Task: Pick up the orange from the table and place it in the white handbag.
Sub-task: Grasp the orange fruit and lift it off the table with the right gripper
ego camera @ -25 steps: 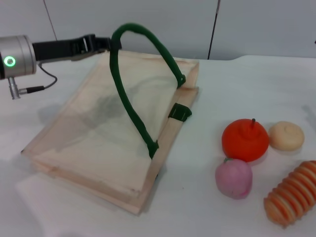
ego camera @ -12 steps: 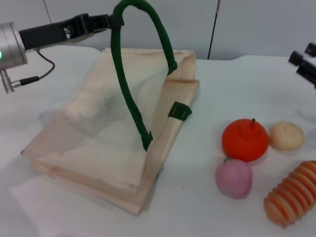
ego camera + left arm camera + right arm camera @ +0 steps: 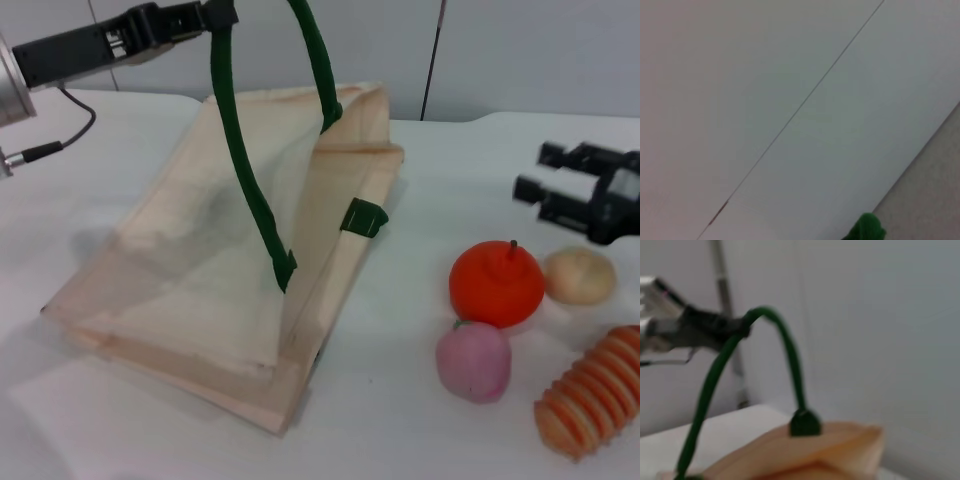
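A white tabletop point(image 3: 420, 180) fills the scene. On its left half lies the white handbag point(image 3: 200, 300), a large cream tote. Its upper layer is pulled up off the lower one, so the mouth gapes toward the right.

The left gripper point(image 3: 205, 15) is at the far left, high above the bag, its jaws pinched on the top of one dark green handle point(image 3: 240, 160), which stands in a tall loop.

On the right half of the tabletop sits the orange point(image 3: 497, 283), round and glossy with a small dark stem. A pink fruit point(image 3: 473, 361) touches it on the near side. A pale beige ball point(image 3: 579, 275) sits just to its right. A ribbed orange-and-cream piece point(image 3: 590, 392) lies at the near right corner.

The right gripper point(image 3: 548, 175) hovers above the tabletop, beyond and to the right of the orange, jaws spread and holding nothing.

The step in hand appears to be the reach for the orange, with the bag held open. Next, the spread jaws probably need to come nearer and lower to straddle the orange without knocking its close neighbours.
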`<state>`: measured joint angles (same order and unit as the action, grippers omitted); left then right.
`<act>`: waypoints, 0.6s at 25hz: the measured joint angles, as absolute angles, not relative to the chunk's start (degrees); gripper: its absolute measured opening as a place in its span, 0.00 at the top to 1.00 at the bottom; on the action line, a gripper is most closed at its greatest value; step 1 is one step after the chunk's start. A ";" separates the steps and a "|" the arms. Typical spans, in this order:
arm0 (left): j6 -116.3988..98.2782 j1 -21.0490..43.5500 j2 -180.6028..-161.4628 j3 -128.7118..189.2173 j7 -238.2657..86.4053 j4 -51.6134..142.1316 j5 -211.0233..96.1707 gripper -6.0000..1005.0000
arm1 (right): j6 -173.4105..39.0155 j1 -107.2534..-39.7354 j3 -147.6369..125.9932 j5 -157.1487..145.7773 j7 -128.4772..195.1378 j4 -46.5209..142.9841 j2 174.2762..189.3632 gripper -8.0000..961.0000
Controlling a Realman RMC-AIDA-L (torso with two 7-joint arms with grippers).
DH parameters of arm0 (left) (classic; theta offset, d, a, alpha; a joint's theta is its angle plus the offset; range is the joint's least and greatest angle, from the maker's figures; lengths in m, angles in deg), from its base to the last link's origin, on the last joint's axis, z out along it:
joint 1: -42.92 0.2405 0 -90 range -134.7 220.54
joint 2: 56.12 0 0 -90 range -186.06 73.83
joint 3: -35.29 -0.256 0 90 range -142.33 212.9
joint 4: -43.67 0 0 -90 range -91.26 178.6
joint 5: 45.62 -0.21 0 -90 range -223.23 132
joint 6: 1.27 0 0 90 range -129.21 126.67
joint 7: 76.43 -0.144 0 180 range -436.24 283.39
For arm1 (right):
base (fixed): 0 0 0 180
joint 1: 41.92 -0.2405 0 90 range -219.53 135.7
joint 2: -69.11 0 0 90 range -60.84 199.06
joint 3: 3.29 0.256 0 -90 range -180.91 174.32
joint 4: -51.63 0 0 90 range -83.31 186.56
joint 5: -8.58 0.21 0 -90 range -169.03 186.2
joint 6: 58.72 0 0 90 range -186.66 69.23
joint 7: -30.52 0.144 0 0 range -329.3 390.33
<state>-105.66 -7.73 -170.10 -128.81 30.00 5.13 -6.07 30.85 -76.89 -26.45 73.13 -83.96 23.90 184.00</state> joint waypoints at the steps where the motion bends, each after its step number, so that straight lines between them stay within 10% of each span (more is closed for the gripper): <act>1: -105.90 -7.72 -170.11 -128.80 30.00 5.08 -5.79 0.85 | 31.15 -77.39 -26.52 71.76 -83.69 23.89 184.01 0.37; 15: -106.19 -7.70 -170.11 -128.80 30.14 5.08 -5.19 0.85 | 28.14 -80.43 -26.76 61.43 -80.80 23.86 184.49 0.30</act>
